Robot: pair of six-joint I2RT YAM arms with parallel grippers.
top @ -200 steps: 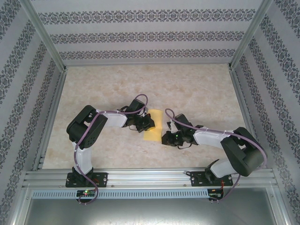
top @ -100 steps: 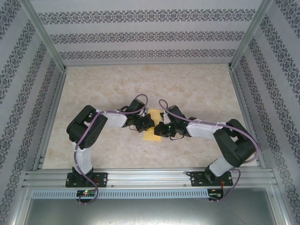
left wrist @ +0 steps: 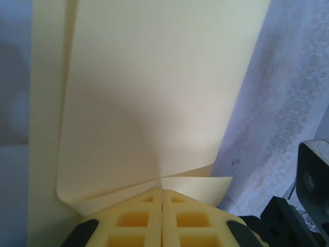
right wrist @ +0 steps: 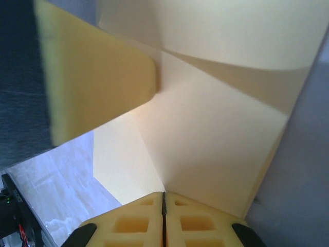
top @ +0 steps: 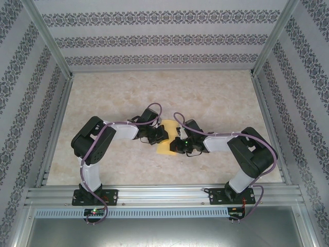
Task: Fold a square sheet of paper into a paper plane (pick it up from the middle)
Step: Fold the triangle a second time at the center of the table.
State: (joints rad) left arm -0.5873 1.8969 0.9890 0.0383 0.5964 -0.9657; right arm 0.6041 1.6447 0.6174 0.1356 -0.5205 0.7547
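The square sheet of paper [top: 168, 128] is pale yellow and shows as a narrow folded strip at the middle of the table, between my two grippers. My left gripper [top: 161, 135] is shut on its left edge. In the left wrist view the paper [left wrist: 154, 92] rises and bends from the closed left gripper [left wrist: 162, 191]. My right gripper [top: 177, 144] is shut on the right edge. In the right wrist view a crease in the paper [right wrist: 216, 128] runs up from the closed right gripper [right wrist: 164, 194], and a yellow finger of the left gripper [right wrist: 97, 82] presses the sheet at upper left.
The marble-patterned table [top: 216, 98] lies inside a frame of metal rails, with patterned walls [top: 164, 38] on three sides. Both arms bend inward, their wrists close together over the paper. Part of the right gripper's black body [left wrist: 308, 206] sits beside the sheet.
The right arm swung in to the left, reached the paper's right edge and shut on it. The left gripper kept its hold in place.
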